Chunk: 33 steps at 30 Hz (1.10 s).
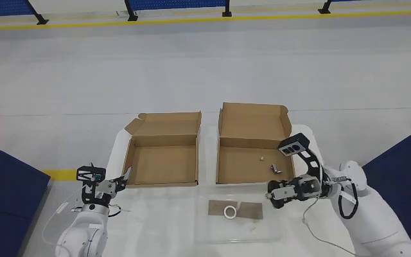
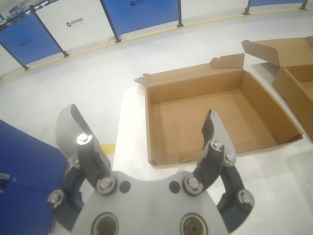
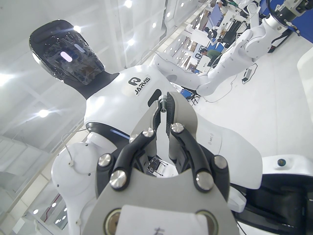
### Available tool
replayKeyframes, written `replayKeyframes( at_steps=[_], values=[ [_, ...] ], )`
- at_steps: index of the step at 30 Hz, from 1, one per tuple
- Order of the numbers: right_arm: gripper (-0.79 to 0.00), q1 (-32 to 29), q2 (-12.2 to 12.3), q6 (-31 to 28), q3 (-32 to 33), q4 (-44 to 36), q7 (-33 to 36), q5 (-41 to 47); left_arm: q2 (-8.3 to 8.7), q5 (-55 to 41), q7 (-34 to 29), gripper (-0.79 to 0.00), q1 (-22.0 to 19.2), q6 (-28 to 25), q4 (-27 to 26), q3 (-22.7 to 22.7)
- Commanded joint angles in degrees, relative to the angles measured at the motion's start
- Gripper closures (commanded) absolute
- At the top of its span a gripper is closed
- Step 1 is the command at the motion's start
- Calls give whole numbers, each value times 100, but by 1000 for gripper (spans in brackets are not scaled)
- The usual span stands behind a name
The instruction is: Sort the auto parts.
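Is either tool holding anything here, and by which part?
The right tool pinches a small metal part at the very tip of its jaws, gripping it across its sides; its round end faces the wrist camera. The left tool is open and holds nothing.

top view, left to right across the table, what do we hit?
Left gripper → left cardboard box → white ring → small white part → small metal part, the last two inside the right cardboard box; right gripper overlaps that box, so left out.

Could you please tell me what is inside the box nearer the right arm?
On the box floor lie two small parts, a pale part and a darker part. The near wall hides the floor just behind it.
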Motion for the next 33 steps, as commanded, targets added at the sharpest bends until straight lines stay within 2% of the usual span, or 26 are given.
replayKeyframes(
  at_steps=[1,8,15,23,25,33],
  values=[
    [0,17,-47,104,-93,-131,-45,344,0,0,0,-785,0,0,0,0],
    [0,382,-243,341,-412,-70,65,1294,0,0,0,-785,0,0,0,0],
    [0,765,-423,761,-757,12,46,1708,0,0,0,-785,0,0,0,0],
    [0,765,-423,761,-757,12,46,1708,0,0,0,-785,0,0,0,0],
    [0,734,-435,792,-757,-82,-139,1674,0,0,0,-785,0,0,0,0],
    [0,717,-629,969,-907,-233,-581,2605,0,0,0,-785,0,0,0,0]
  ],
)
